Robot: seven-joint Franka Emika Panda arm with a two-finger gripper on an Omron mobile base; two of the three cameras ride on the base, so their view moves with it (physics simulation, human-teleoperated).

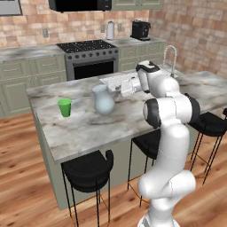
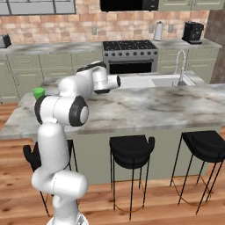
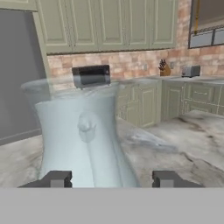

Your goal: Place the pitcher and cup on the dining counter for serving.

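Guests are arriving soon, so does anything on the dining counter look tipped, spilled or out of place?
Nothing stands out. The pitcher and the cup both stand upright, apart from each other, on the dining counter, with no spill visible.

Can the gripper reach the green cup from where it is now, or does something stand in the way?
Probably yes, but not straight. The gripper sits open at the glass pitcher, which stands on the dining counter between it and the green cup. It would likely have to go over or around the pitcher.
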